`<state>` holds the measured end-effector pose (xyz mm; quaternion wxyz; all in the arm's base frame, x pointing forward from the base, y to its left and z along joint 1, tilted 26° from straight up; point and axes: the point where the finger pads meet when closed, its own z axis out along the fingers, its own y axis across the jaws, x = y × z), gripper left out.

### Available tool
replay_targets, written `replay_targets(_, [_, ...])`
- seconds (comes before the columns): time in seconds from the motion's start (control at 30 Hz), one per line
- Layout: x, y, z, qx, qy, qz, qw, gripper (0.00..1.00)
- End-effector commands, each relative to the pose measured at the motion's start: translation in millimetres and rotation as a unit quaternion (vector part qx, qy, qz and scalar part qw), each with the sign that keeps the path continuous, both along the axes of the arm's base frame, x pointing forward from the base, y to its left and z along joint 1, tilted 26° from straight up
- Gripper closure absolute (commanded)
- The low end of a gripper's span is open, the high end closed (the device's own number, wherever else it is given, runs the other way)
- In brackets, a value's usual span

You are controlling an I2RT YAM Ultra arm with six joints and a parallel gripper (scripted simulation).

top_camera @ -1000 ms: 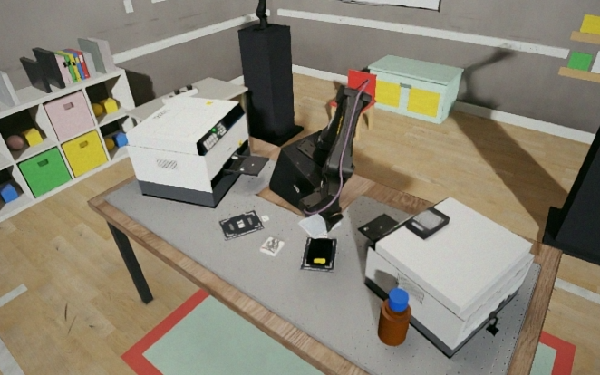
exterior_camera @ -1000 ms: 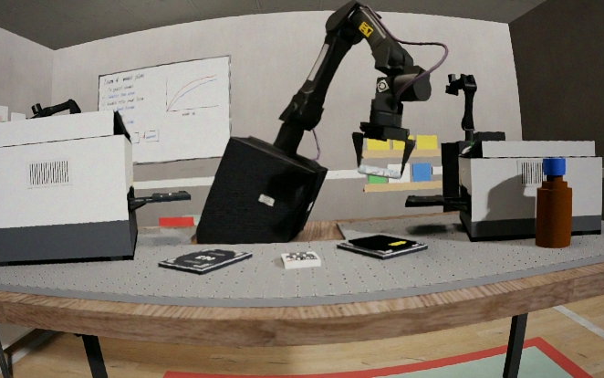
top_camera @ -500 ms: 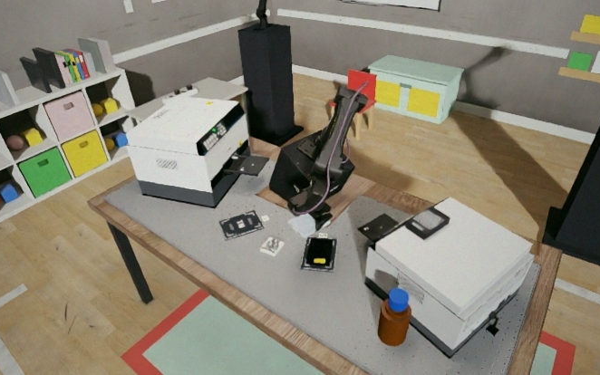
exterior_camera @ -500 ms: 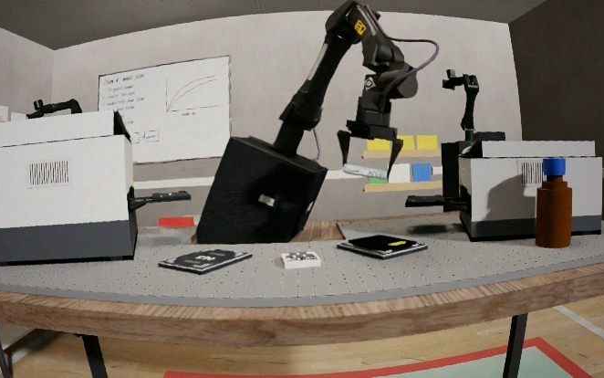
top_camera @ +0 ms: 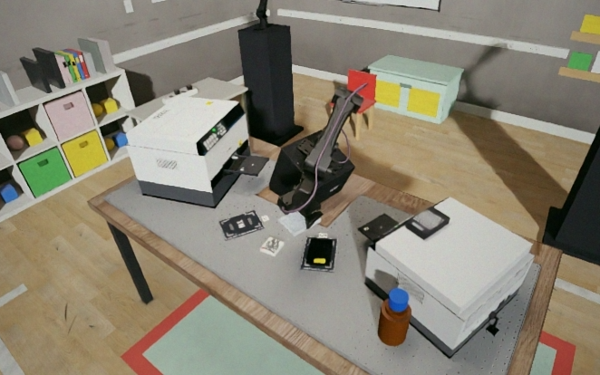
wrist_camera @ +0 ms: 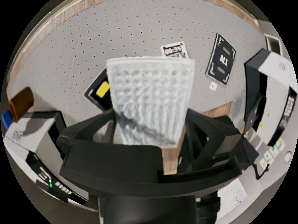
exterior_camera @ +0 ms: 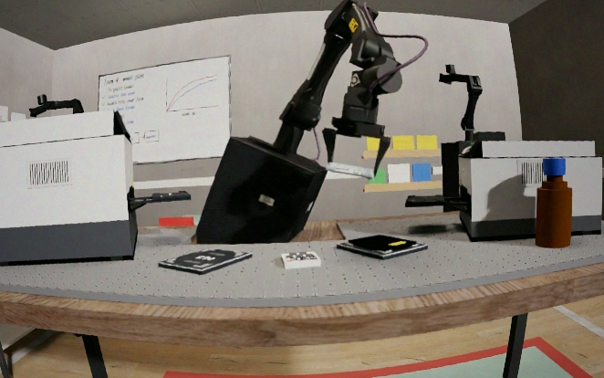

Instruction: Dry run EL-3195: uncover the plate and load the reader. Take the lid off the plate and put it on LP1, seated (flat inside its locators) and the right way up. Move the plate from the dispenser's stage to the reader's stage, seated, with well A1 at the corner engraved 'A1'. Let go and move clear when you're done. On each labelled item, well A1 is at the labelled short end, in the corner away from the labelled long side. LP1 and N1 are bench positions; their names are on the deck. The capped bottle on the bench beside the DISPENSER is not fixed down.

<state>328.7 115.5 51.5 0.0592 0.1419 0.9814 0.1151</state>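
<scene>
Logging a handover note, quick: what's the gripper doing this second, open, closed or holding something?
Gripper: shut on the translucent plate, held up off the bench.

The bottle (top_camera: pixel 393 322) (exterior_camera: pixel 553 214) (wrist_camera: pixel 21 104) stands upright, blocking passage beside 1 instrument (top_camera: pixel 451 261) (exterior_camera: pixel 534 197) (wrist_camera: pixel 37 132).

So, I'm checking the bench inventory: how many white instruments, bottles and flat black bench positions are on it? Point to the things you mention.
White instruments (top_camera: pixel 171 163) (top_camera: pixel 451 261) (exterior_camera: pixel 55 197) (exterior_camera: pixel 496 187) (wrist_camera: pixel 27 132) (wrist_camera: pixel 272 97): 2
Bottles (top_camera: pixel 393 326) (exterior_camera: pixel 553 215) (wrist_camera: pixel 21 104): 1
Flat black bench positions (top_camera: pixel 250 224) (top_camera: pixel 304 254) (exterior_camera: pixel 205 260) (exterior_camera: pixel 365 253) (wrist_camera: pixel 221 59) (wrist_camera: pixel 92 95): 2
Total: 5
</scene>
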Motion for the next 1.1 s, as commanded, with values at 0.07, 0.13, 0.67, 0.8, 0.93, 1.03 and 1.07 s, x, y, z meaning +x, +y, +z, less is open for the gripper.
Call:
replay_targets(0.07, [4.9, -13, -6.5, 0.000, -0.001, 0.003, 1.000, 0.14])
replay_targets(0.13, [11.0, -20, 1.5, -0.010, -0.006, 0.004, 1.000, 0.14])
replay_targets(0.67, [21.5, -53, -7.5, -0.005, -0.012, 0.008, 1.000, 0.14])
replay_targets(0.8, [17.0, -64, -19.4, -0.007, 0.000, 0.008, 1.000, 0.14])
replay_targets(0.93, [21.8, -74, -14.6, -0.009, -0.004, 0.010, 1.000, 0.14])
replay_targets(1.03, [21.6, -81, -21.7, -0.007, -0.003, 0.011, 1.000, 0.14])
replay_targets(1.07, [20.3, -84, -24.1, -0.007, -0.001, 0.011, 1.000, 0.14])
